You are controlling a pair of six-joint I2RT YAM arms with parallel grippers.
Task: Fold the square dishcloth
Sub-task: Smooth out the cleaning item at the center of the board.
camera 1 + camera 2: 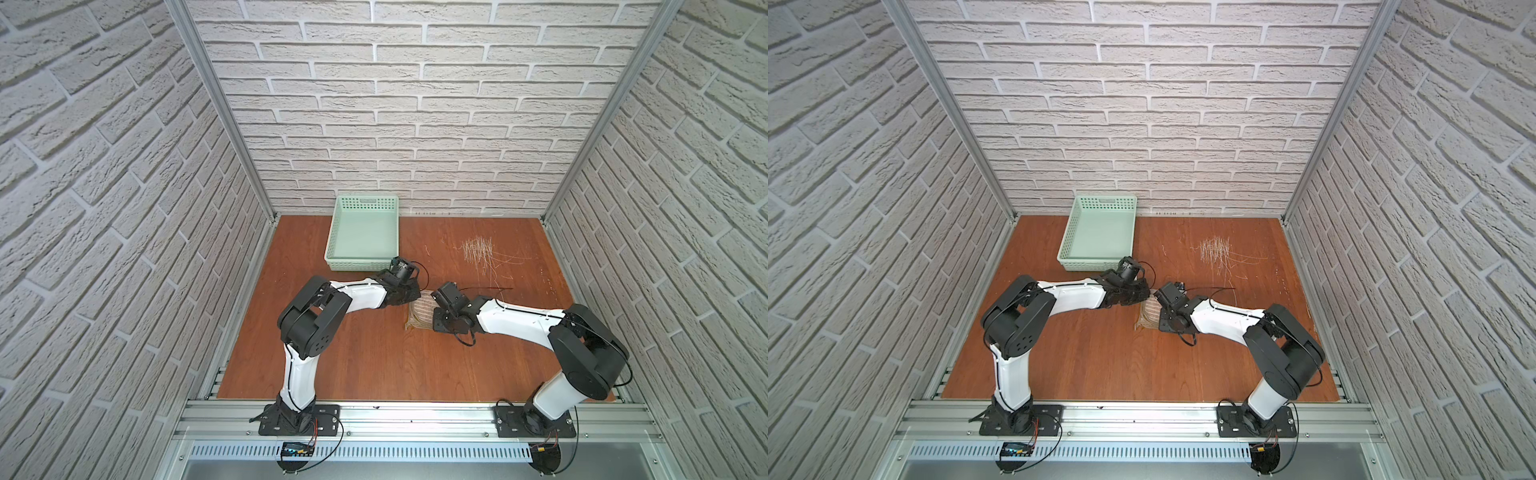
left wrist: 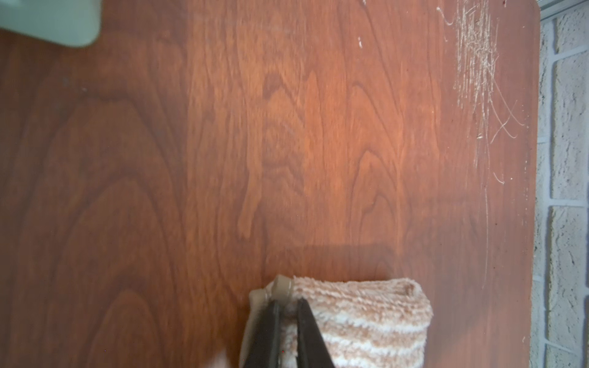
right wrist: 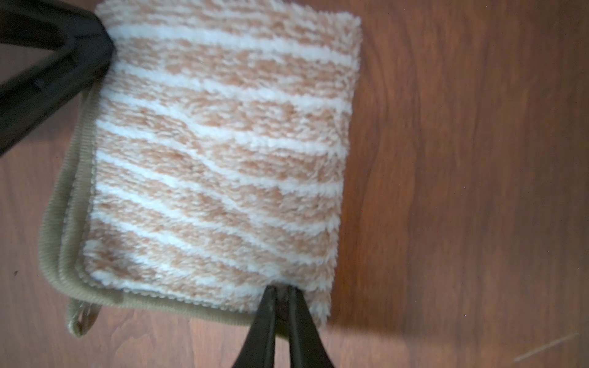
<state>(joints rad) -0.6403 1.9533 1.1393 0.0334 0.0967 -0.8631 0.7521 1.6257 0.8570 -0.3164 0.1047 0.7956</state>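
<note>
The square dishcloth [image 3: 220,153], tan with cream stripes and a brown hem, lies folded into a small thick rectangle on the wooden table, between my two grippers in both top views [image 1: 419,316] [image 1: 1149,316]. My left gripper [image 2: 288,302] is shut on one hemmed corner of the dishcloth [image 2: 360,318]. At the near end of the folded stack, my right gripper [image 3: 282,288] is shut on the fluffy top layers at the hem. In the right wrist view the left gripper's black body [image 3: 54,57] covers another corner. The arms hide most of the cloth from above.
A mint-green basket [image 1: 361,266] [image 1: 1092,264] stands at the back, just behind my left wrist; its corner [image 2: 47,22] shows in the left wrist view. White scratches [image 1: 478,251] mark the table at the back right. Brick-pattern walls enclose three sides.
</note>
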